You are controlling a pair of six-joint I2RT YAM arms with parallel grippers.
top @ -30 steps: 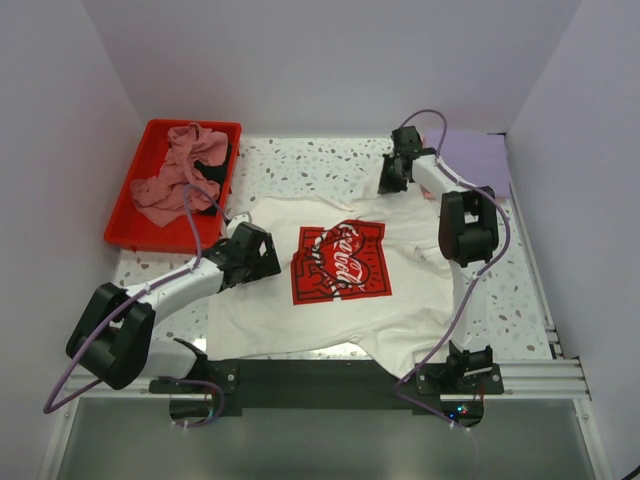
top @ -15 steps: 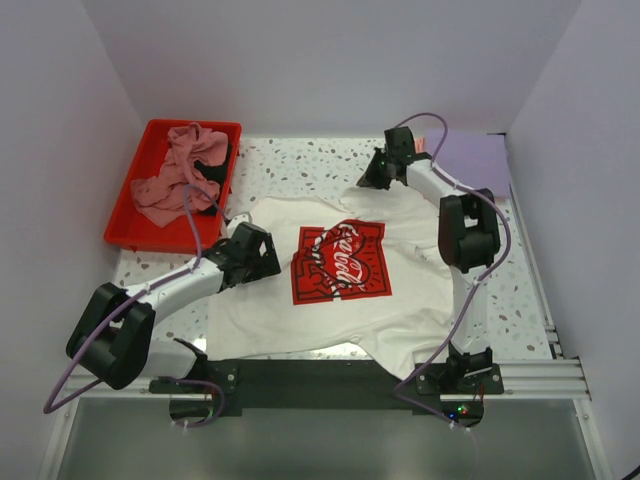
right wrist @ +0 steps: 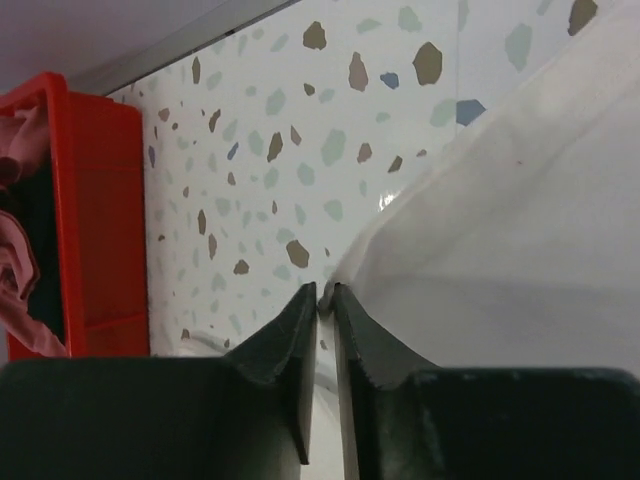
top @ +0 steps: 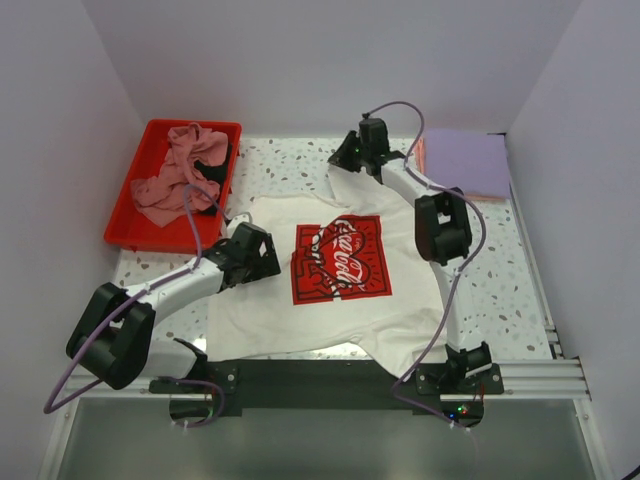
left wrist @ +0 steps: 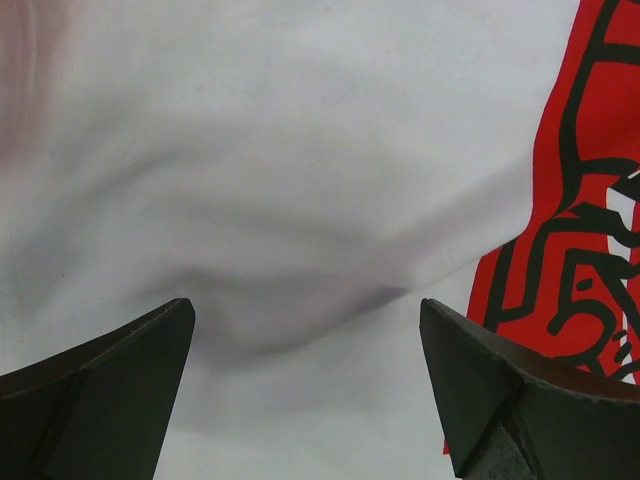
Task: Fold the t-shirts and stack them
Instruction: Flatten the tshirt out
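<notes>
Top external view: white cotton t-shirt (top: 250,310) lies spread on the speckled terrazzo table (top: 290,165), centre, print side up. The red square Coca-Cola print (top: 341,260) with black line work sits mid-chest. Soft cloth, shallow wrinkles, matte. The long axis runs left-to-right; the hem end is at the left and the sleeve end points to the right. One sleeve sticks out near-right.

The left gripper (top: 268,256) is low over the shirt's left half, just left of the print. In the left wrist view its dark, wedge-shaped fingers (left wrist: 100,400) are spread wide with only rumpled white cloth between them and nothing grasped.

The right gripper (top: 337,162) is at the far side, above the shirt's far right part. In the right wrist view its black fingers are pinched together on the white shirt's thin edge, and the cloth fans out to the right from the pinch. Bare terrazzo shows behind it.

The red rectangular plastic tray (top: 150,135) is in the far-left corner, close beside the white shirt. It holds a crumpled dusty-pink t-shirt (top: 180,165) with a bit of black cloth (top: 212,150) beside it. A flat folded lavender t-shirt (top: 465,165) lies in the far-right corner. The right arm's links cross over the white shirt's right side and hide that edge.
</notes>
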